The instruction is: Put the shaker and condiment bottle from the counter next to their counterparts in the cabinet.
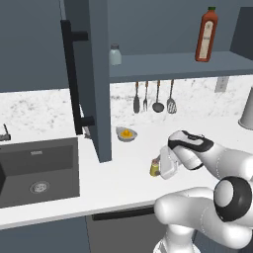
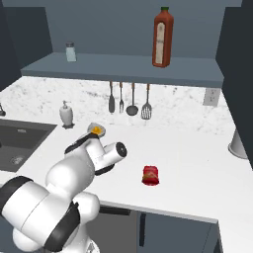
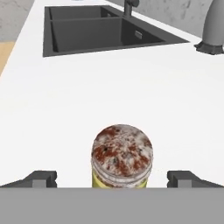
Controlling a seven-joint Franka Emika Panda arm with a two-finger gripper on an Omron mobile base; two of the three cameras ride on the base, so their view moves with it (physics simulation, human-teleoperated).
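While the hand (image 3: 113,178) gapes wide, the shaker (image 3: 122,156) stands between its fingertips.

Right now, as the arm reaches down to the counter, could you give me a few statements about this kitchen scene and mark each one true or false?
1. The yellow shaker stands upright on the counter between the open fingertips of the gripper. True.
2. The gripper has already lifted the shaker off the counter. False: the shaker stands on the counter, the jaws spread wide on either side.
3. The red condiment bottle lies on the counter. True.
4. The cabinet shelf holds only one item. False: a pale shaker and a tall labelled bottle both stand there.
5. The tall labelled bottle has toppled over. False: it stands upright.
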